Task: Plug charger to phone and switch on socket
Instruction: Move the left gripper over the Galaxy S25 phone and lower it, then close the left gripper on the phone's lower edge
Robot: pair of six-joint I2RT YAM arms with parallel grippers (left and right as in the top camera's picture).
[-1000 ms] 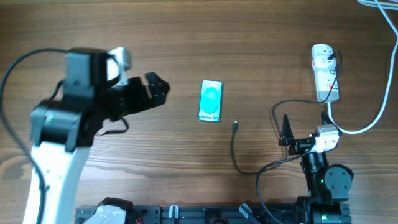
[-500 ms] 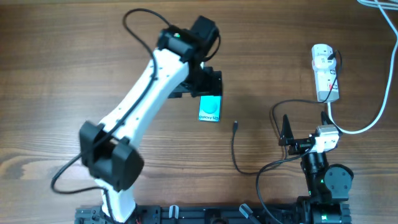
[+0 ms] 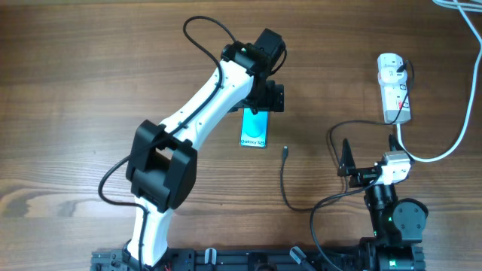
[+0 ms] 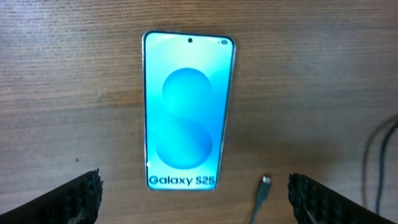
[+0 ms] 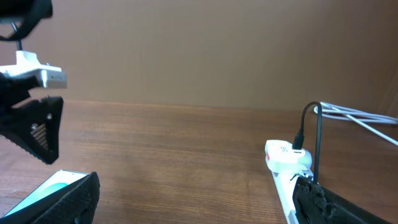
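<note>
Left arm just made a big swing: a second ago it was way out over the left side of the table (image 3: pixel 68 53), and now it's stretched across with the left fingers (image 4: pixel 73 200) hanging over the phone (image 4: pixel 188 112). They're spread wide with nothing between them, one on each side in the wrist view. The phone hasn't budged. It's lying flat in the middle of the table, screen up and lit blue, with the lettering end toward the robot's side. Just to the right of that end sits the charger plug (image 4: pixel 264 184), near the corner but not touching and not plugged in. Its cable (image 3: pixel 283 184) loops back toward the right arm. So I read this as lining up to pin or grab the phone, and the actual plugging hasn't started. The right fingers (image 5: pixel 65 200) are parked well above the table and apart, holding nothing, same spot as before. Far right is the socket (image 3: pixel 393 96), untouched, with a black lead already running into it. I can't tell from here which way its switch is set. I'd say we're early on, and the switch comes last.
</note>
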